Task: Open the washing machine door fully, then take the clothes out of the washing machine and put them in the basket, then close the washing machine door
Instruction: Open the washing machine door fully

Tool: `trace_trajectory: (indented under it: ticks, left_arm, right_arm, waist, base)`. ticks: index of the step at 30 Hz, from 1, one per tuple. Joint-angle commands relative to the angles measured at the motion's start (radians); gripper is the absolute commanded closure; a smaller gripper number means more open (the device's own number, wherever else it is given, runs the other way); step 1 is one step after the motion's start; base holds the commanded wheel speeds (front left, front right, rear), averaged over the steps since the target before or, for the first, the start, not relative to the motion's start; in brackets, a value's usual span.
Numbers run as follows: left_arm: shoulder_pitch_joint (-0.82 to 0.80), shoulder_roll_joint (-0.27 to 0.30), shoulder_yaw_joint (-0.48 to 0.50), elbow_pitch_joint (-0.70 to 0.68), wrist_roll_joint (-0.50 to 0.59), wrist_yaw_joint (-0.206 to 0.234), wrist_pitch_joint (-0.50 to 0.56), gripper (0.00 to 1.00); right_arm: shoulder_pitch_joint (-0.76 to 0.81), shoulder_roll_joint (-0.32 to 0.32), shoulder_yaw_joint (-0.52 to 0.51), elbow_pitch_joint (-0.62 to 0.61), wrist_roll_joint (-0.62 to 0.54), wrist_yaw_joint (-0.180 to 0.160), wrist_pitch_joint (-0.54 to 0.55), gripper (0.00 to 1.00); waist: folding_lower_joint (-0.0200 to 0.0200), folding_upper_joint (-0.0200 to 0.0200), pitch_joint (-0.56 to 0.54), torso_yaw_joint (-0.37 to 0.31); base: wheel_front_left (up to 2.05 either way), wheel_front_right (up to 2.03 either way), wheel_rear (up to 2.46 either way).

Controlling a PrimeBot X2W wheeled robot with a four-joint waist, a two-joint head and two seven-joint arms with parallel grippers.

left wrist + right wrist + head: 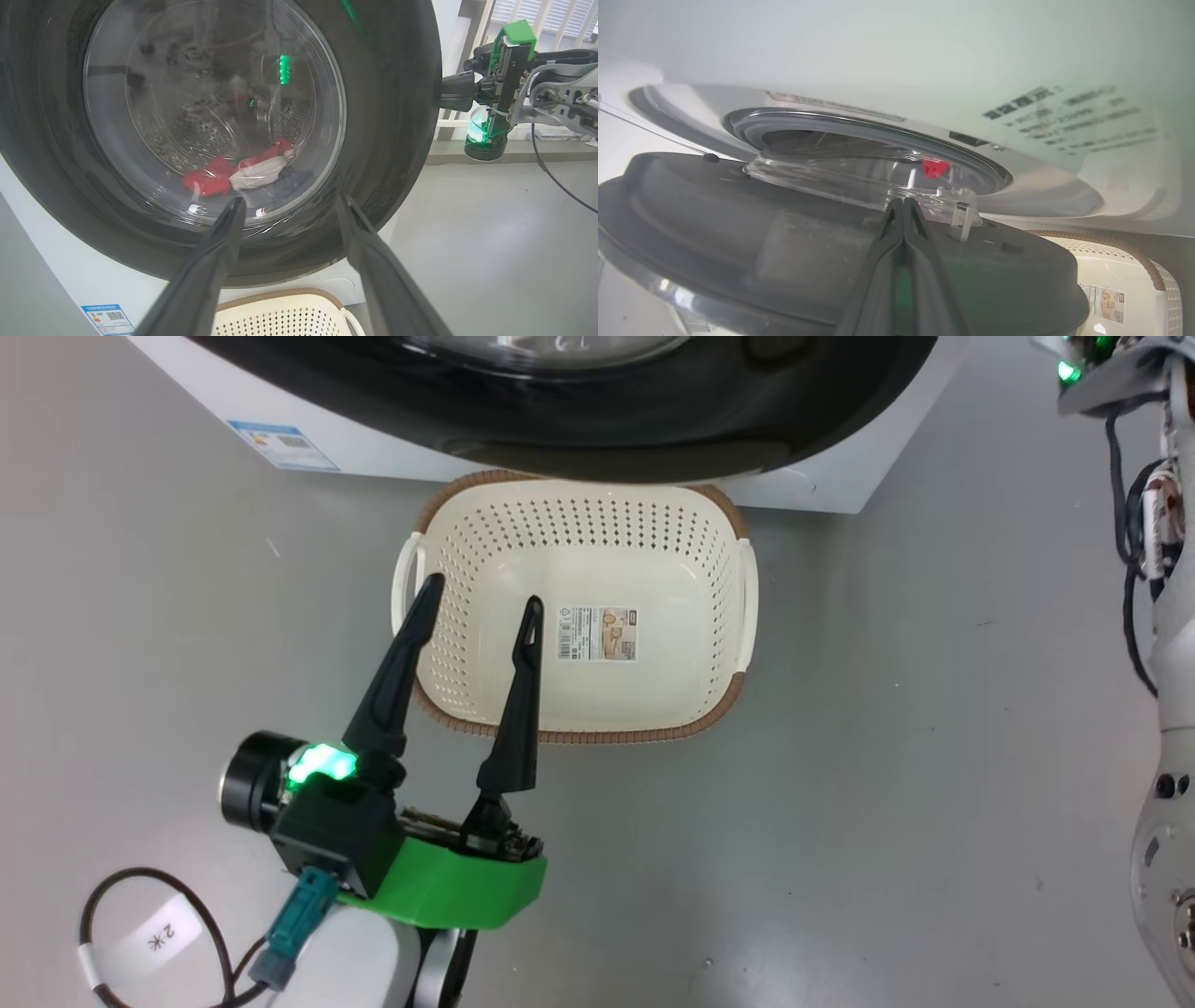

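Observation:
The washing machine (840, 476) stands at the top of the head view, and its black door (653, 420) overhangs the basket (579, 735) on the floor. My left gripper (484, 593) is open above the basket's left side, holding nothing. In the left wrist view it (289, 200) points at the door (387, 116), and red and white clothes (210, 179) lie in the drum behind the glass. My right gripper (448, 92) reaches behind the door's right edge. In the right wrist view it (903, 203) is shut against the inner face of the ajar door (738, 233); a red bit of clothes (934, 167) shows in the opening.
Grey floor surrounds the basket on all sides but the washer's. My right arm (1167, 709) rises along the head view's right edge. A cable loop with a white tag (154, 933) hangs by my left wrist. A blue label (283, 445) is on the washer's front.

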Motion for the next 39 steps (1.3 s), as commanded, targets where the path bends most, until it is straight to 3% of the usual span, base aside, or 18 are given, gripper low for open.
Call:
trace_trajectory:
  ticks: [1,15,39]
  left_arm:
    - [-0.007,0.011,0.035,-0.020,0.013,-0.004,-0.005,0.00]
    - [0.022,0.020,0.057,-0.018,0.010,0.002,-0.005,0.00]
    - [0.087,0.044,0.085,-0.011,-0.013,0.031,0.000,0.00]
  right_arm:
    - [0.011,0.037,0.023,-0.034,0.014,0.007,0.013,1.00]
    - [0.129,0.037,0.119,-0.086,0.135,0.007,0.008,1.00]
    - [0.329,0.037,0.265,-0.203,0.248,0.007,0.023,1.00]
  waist:
    - [0.0000,0.0000,-0.007,-0.003]
    - [0.0000,0.0000,-0.071,-0.024]
    - [0.0000,0.0000,-0.203,-0.020]
  base:
    - [0.00,0.00,0.00]
    - [0.00,0.00,0.00]
    - [0.00,0.00,0.00]
